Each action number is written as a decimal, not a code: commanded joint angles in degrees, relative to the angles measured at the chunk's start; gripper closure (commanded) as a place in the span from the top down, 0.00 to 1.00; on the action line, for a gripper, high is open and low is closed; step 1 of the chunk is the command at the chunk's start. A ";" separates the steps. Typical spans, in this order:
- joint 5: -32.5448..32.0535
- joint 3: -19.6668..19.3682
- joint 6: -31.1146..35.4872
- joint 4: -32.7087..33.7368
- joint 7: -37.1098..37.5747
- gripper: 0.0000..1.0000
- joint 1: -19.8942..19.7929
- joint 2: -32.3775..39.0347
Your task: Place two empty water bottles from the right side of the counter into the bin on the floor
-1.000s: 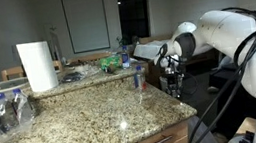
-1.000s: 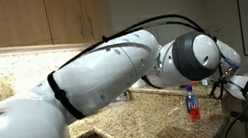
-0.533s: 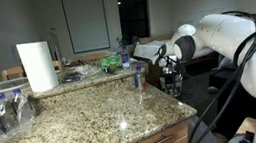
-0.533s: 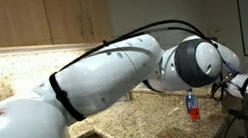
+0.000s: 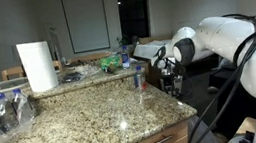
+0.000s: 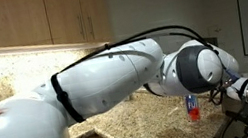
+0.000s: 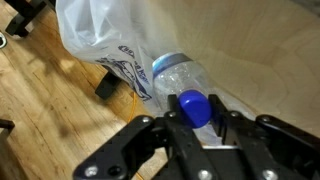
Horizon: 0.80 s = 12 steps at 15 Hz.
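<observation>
Big white arm (image 5: 229,37) hangs off the right end of the speckled granite bench (image 5: 85,123). The wrist view looks down on a wood floor (image 7: 40,120) and the bin with its plastic liner — a clear water bottle (image 7: 178,75) sits right against that liner. The gripper (image 7: 196,125) is clamped on its blue-capped neck. A red-labelled bottle (image 6: 192,106) stands on the bench.
</observation>
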 commanded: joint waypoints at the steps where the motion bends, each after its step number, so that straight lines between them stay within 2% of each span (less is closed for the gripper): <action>1: -1.50 -0.60 -2.75 1.61 0.29 0.15 0.26 1.70; 6: -4.79 -2.10 -3.09 1.74 1.19 0.15 1.42 4.51; 12: -4.87 -3.04 -2.90 2.29 1.01 0.15 1.75 5.09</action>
